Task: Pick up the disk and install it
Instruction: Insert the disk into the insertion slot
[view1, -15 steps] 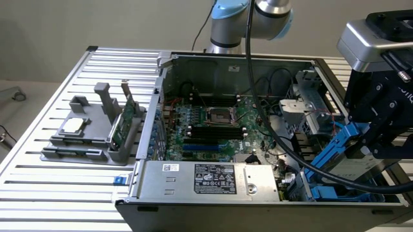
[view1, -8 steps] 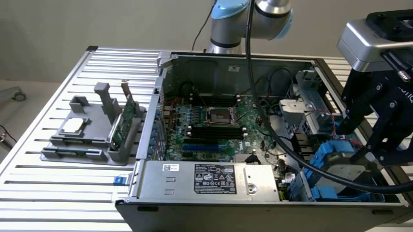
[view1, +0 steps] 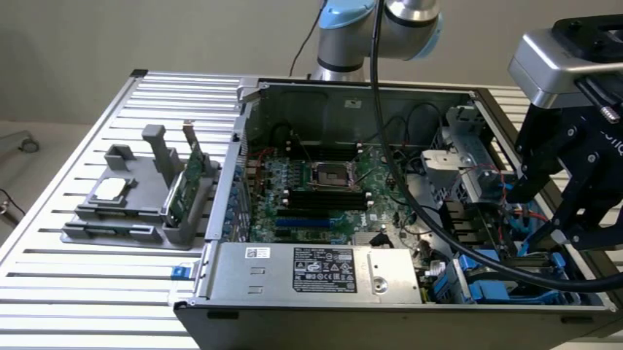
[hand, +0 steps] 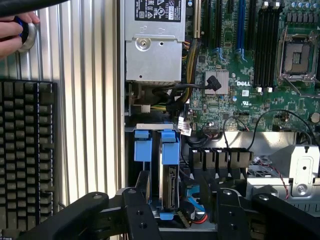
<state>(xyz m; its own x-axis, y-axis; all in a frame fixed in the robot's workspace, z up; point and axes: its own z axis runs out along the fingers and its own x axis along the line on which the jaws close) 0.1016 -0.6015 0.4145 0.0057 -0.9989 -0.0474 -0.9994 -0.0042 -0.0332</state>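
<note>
1. Since the flat silver-grey metal disk in its blue plastic bracket frame (hand: 170, 182) stands on edge in a slot of the drive bay, at a corner of the open computer case, the install looks largely made.
2. The black two-fingered gripper (hand: 181, 197) hangs over the bay with its jaws spread wide. One finger is on each side of the disk, touching neither face, and it grips nothing.
3. To do this step well, I judge the fingers should be kept parallel to the disk's faces and apart from the blue frame, so nothing drags it out of the slot. Whether it is fully home I cannot tell.
4. Edges are tight. A second blue plastic bracket (hand: 142, 150) sits just beside the disk on one side. On the other, a red-orange cable (hand: 199, 217) and a row of black connectors (hand: 220, 159) lie near the finger.
5. The free room is straight above the bay. The silver metal power supply box (hand: 152, 55) is near. Outside the case, on the ribbed aluminium table (hand: 85, 100), a black keyboard (hand: 25, 150) and a person's hand (hand: 11, 32) are well apart from the gripper.
</note>
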